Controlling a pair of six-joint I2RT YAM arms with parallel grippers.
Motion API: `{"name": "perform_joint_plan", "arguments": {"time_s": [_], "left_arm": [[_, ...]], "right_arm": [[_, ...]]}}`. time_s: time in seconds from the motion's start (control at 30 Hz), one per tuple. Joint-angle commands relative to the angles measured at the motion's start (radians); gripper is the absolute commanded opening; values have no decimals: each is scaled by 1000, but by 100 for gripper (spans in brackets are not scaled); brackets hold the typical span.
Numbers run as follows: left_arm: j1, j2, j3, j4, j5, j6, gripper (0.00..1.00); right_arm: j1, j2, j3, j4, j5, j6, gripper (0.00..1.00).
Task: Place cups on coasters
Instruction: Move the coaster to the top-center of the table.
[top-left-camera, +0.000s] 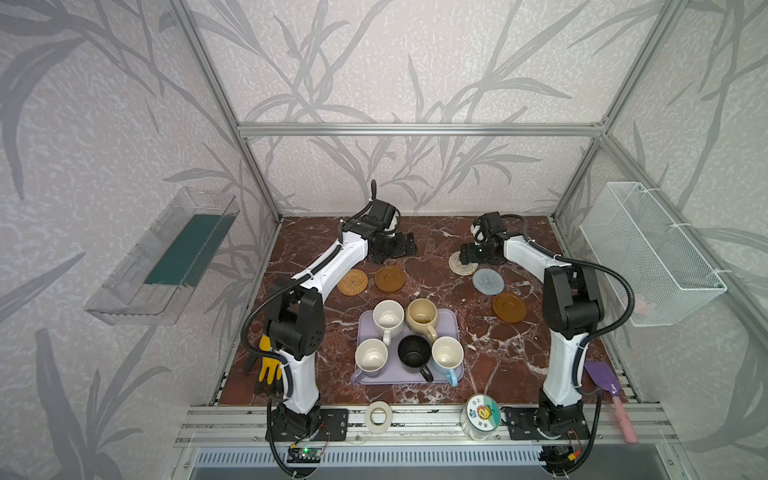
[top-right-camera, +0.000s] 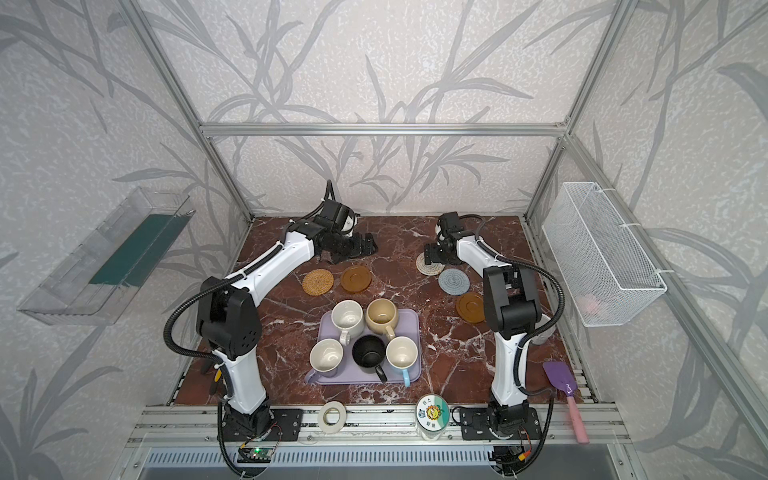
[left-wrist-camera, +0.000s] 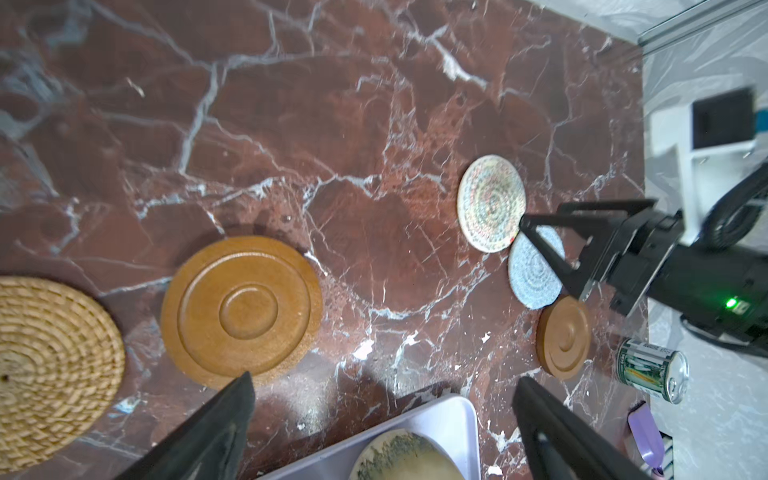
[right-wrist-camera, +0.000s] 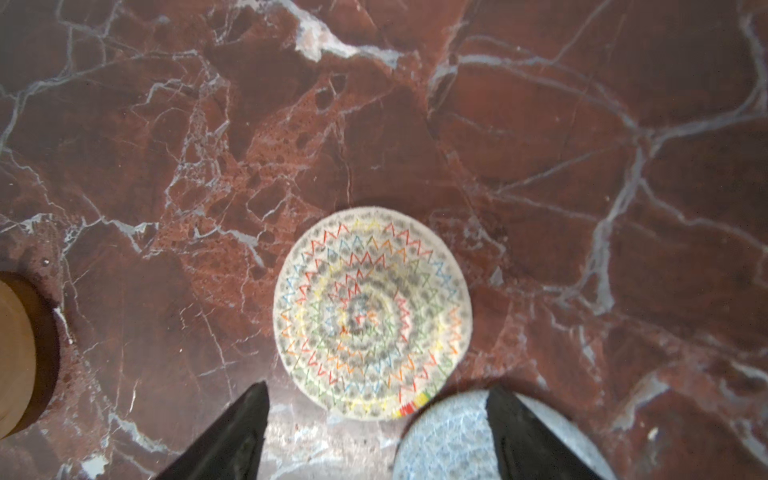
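Observation:
Several cups stand on a lavender tray (top-left-camera: 454, 322): white (top-left-camera: 388, 316), beige (top-left-camera: 422, 315), lavender (top-left-camera: 371, 357), black (top-left-camera: 414, 353) and light blue (top-left-camera: 447, 355). Behind the tray the coasters lie bare: tan rattan (top-left-camera: 352, 282), brown wooden (top-left-camera: 390, 278), cream spiral (top-left-camera: 462, 264), grey-blue (top-left-camera: 488, 281) and a second brown one (top-left-camera: 509, 306). My left gripper (left-wrist-camera: 384, 378) hangs open and empty behind the wooden coaster (left-wrist-camera: 241, 311). My right gripper (right-wrist-camera: 378, 388) is open and empty, low over the cream coaster (right-wrist-camera: 372, 313) and the grey-blue one (right-wrist-camera: 449, 440).
A white tape roll (top-left-camera: 378, 417) and a clear jar (top-left-camera: 482, 415) sit on the front rail. A purple spatula (top-left-camera: 609, 386) lies front right, a yellow object (top-left-camera: 269, 365) front left. A tin can (left-wrist-camera: 652, 370) stands near the right edge. A wire basket (top-left-camera: 652, 253) hangs on the right wall.

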Motion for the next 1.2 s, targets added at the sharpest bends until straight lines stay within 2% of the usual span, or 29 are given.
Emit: {"name": "perform_joint_plan", "arguments": {"time_s": [0.0, 0.47, 0.7, 0.97, 1.17], "left_arm": [[-5, -7, 2, 59, 41, -44, 99], [-23, 41, -10, 86, 83, -64, 99], [-24, 39, -13, 82, 72, -57, 99], [-23, 29, -30, 80, 67, -55, 99], [-22, 25, -39, 81, 57, -49, 99]], "right_arm": [[-7, 56, 69, -76, -2, -29, 80], [-30, 221, 257, -216, 2, -47, 74], [-27, 270, 320, -272, -49, -61, 69], [20, 288, 336, -323, -46, -119, 60], [93, 295, 334, -354, 5, -176, 59]]}}
